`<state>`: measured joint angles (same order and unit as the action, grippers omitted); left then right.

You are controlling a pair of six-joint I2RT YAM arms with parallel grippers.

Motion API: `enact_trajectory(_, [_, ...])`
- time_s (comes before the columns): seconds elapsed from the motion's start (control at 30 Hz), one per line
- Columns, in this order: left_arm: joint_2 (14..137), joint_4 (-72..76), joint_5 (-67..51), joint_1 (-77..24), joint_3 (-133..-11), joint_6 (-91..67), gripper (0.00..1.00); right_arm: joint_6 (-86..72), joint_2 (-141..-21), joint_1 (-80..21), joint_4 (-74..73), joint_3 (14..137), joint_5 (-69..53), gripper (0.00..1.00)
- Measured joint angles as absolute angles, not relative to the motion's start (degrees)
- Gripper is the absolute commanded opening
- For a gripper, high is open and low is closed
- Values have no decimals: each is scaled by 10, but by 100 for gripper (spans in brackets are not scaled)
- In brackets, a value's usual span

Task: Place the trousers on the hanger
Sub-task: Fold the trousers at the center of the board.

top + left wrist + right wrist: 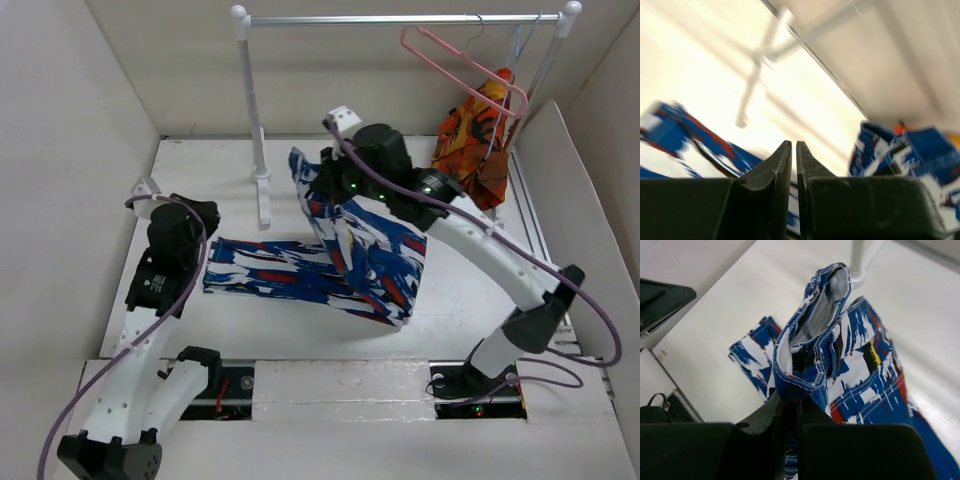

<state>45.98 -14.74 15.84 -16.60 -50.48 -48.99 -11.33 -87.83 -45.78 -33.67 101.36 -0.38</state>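
1. Pinching the waistband, the right gripper [788,407] is clenched on the trousers [370,255]. The waist end is lifted at its fingers. The rest drapes down and away from it onto the table [210,170], with the legs lying flat out toward the left gripper [794,146].
2. The left gripper's jaws are drawn nearly together with nothing between them. Leg fabric lies just below and ahead of its tips.
3. The hanger [465,70] hangs on the rail [380,18], above and beyond the right gripper, well apart from the cloth. An orange-red garment [480,135] hangs just below the hanger.
4. On handling, the trousers look like light, limp cloth that will sag and fold wherever it is unsupported. The thick stitched waistband is probably the firmest hold. A second grip along the legs would likely be needed to feed them through the hanger.
5. The right wrist view shows the waistband seam caught between the fingers, which the top view hides behind the wrist. Only the top view shows the hanger and the whole spread of cloth. The left wrist view is blurred.
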Motion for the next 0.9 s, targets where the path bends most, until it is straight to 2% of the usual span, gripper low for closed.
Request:
enact_trajectory(0.1, [458,-194,138,-62,-526,-463,7,-121,-964,-506,-322,1067,-3,2])
enact_trajectory(0.13, [459,-195,138,-61,-527,-463,7,-124,-992,-522,-307,1083,-6,2])
enact_trajectory(0.17, [466,-207,143,-53,-537,-457,8,-129,-1025,-539,-296,1102,-11,11])
enact_trajectory(0.2, [474,-218,146,-50,-548,-451,8,-135,-1061,-556,-282,1125,-22,37])
enact_trajectory(0.23, [481,-227,152,-50,-562,-445,9,-145,-1099,-570,-265,1146,-38,52])
enact_trajectory(0.27, [485,-236,158,-50,-576,-439,12,-151,-1141,-584,-247,1174,-60,60])
enact_trajectory(0.37, [491,-250,175,-50,-620,-420,14,-153,-1246,-611,-229,1234,-124,62])
enact_trajectory(0.47, [486,-248,179,-50,-641,-408,17,-143,-1258,-619,-239,1180,-154,63])
enact_trajectory(0.57, [482,-229,153,-50,-609,-401,19,-135,-1174,-600,-234,1032,-159,56])
enact_trajectory(0.67, [492,-197,94,-56,-528,-399,19,-119,-1046,-554,-226,900,-160,9])
enact_trajectory(0.7, [507,-186,73,-63,-497,-400,19,-114,-1000,-537,-226,863,-156,0])
enact_trajectory(0.8, [580,-160,17,-91,-420,-405,20,-107,-869,-495,-213,753,-136,0])
enact_trajectory(0.9, [648,-140,-33,-106,-367,-412,20,-107,-787,-481,-192,643,-122,0])
